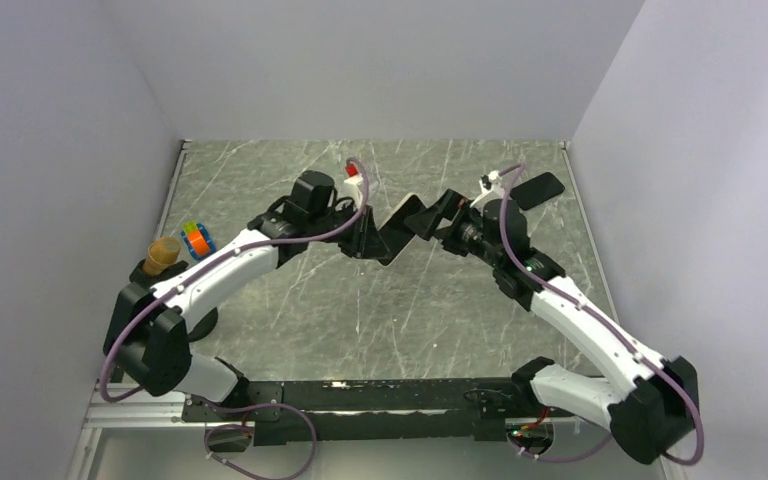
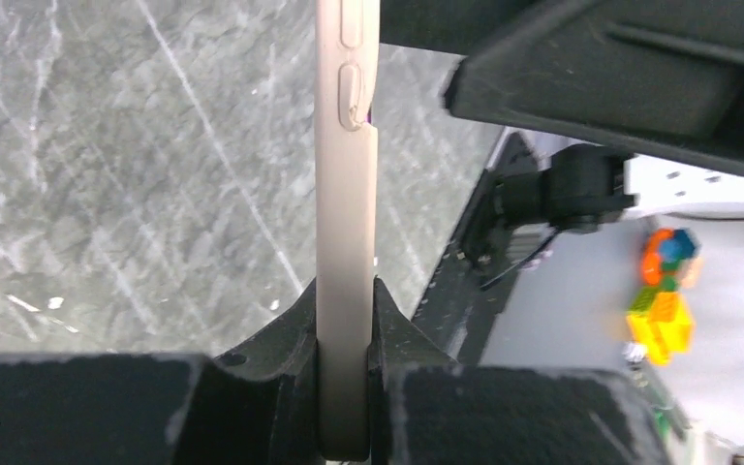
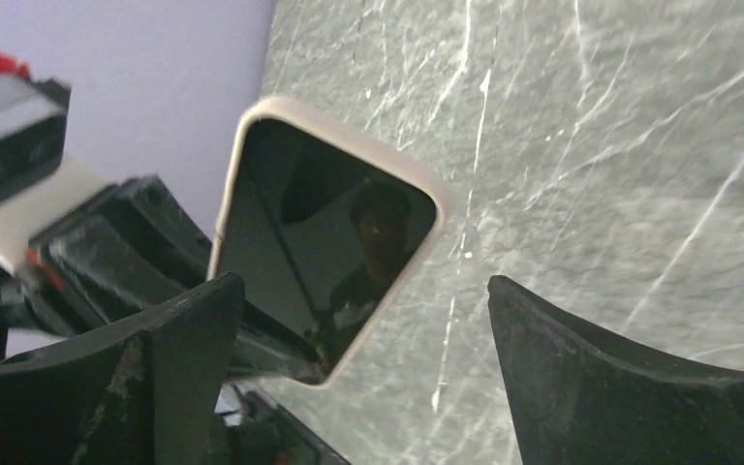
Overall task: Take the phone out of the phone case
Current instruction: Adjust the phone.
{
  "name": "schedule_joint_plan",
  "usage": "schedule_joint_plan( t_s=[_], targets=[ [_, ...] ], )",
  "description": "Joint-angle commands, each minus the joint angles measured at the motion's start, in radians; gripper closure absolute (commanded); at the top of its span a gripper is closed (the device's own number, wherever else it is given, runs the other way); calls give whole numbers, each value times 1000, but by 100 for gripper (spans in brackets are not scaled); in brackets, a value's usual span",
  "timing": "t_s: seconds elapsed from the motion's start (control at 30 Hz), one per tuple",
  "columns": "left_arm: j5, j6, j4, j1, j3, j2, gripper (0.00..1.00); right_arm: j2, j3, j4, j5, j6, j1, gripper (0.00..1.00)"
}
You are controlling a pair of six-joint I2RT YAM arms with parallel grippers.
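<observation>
The phone in its beige case (image 1: pixel 397 228) is held off the table between the two arms. My left gripper (image 1: pixel 365 238) is shut on it; in the left wrist view the case's beige side edge with its buttons (image 2: pixel 345 194) stands clamped between the black fingers (image 2: pixel 281 358). My right gripper (image 1: pixel 442 215) is open just right of the phone. In the right wrist view the dark screen with its beige rim (image 3: pixel 329 242) faces the camera, partly between the spread fingers (image 3: pixel 184 368), which do not touch it. My right gripper's jaws (image 3: pixel 363 283) hold nothing.
A brown cup (image 1: pixel 163 252) and a colourful toy (image 1: pixel 197 240) sit at the table's left edge; the toy also shows in the left wrist view (image 2: pixel 664 291). A flat black object (image 1: pixel 538 188) lies at the back right. Grey walls enclose the marbled table (image 1: pixel 360 310).
</observation>
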Motion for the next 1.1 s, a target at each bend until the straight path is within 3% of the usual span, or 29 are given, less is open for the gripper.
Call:
schedule_joint_plan(
  t_s=[0.0, 0.1, 0.27, 0.43, 0.53, 0.7, 0.83, 0.93, 0.97, 1.0, 1.07],
  targets=[
    [189, -185, 291, 25, -47, -99, 100, -122, 28, -91, -24, -247, -11, 0],
    [255, -366, 498, 24, -136, -113, 100, -191, -21, -22, -117, -248, -22, 0],
    [277, -721, 1034, 23, -321, -127, 100, -211, -93, 154, -308, -167, -71, 4],
    [245, -846, 1225, 2, -397, -129, 100, -171, -199, 469, -504, 13, -140, 15],
    [233, -833, 1206, -16, -396, -139, 100, -151, -305, 756, -553, 172, -177, 27],
    [230, -783, 1130, -41, -372, -139, 100, -61, -374, 1079, -595, 349, -190, 33],
    [219, -753, 1084, -46, -363, -141, 100, 15, -380, 1248, -620, 434, -189, 61],
    [202, -695, 997, -52, -347, -155, 100, 54, -377, 1309, -633, 458, -189, 72],
    [193, -664, 937, -54, -333, -164, 100, 62, -380, 1334, -637, 465, -188, 84],
    [181, -617, 843, -53, -314, -174, 95, 65, -381, 1344, -644, 473, -189, 97],
    [129, -491, 631, -54, -275, -217, 62, 49, -377, 1304, -656, 467, -200, 100]
  ],
)
